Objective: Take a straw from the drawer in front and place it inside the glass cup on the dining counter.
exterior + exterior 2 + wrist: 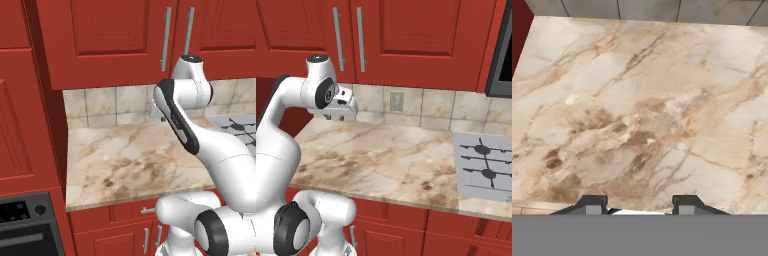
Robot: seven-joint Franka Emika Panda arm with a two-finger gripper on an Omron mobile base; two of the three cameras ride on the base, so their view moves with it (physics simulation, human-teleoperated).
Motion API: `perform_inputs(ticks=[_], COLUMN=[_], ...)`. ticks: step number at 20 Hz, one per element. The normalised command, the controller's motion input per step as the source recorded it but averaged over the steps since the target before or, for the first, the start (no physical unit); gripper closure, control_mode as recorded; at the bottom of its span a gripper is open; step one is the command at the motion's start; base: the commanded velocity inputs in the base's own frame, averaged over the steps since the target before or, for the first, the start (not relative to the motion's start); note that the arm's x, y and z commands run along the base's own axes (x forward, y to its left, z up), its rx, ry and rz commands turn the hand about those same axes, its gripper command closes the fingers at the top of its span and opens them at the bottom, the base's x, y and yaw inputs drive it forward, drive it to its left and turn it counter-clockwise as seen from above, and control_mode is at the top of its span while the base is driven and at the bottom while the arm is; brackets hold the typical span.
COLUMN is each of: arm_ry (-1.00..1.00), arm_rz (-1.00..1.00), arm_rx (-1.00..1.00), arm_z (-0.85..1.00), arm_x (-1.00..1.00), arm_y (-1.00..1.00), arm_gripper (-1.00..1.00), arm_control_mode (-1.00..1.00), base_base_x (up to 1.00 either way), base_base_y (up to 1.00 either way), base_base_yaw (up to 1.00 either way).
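Progress looks nil: the white arm's 2-finger gripper (640, 204) hangs jaws apart and empty above the beige marbled stone worktop (125, 160). Below that worktop's front edge, the shallow red drawer (131, 211) sits shut, the straw presumably inside.

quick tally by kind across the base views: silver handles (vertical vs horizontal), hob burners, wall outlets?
Vertical silver bar handles on the red cabinet doors: 4
Short horizontal silver bar handle on the red drawer: 1
Black burners on the grey gas hob: 2
Beige wall outlet: 1
Total: 8
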Motion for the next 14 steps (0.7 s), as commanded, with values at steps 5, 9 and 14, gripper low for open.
perform_inputs(ticks=[5,9,14], arm_ry=[-0.05,0.00,0.00], arm_rz=[0.00,0.00,0.00], arm_rx=[0.00,0.00,0.00], arm_z=[0.00,0.00,0.00], arm_x=[-0.11,0.00,0.00], arm_y=[0.00,0.00,0.00], arm_gripper=[-1.00,-1.00,-1.00], arm_control_mode=[1.00,1.00,1.00], base_base_x=[-0.11,-0.94,-0.82], base_base_y=[0.00,0.00,-0.02], base_base_yaw=[0.00,0.00,0.00])
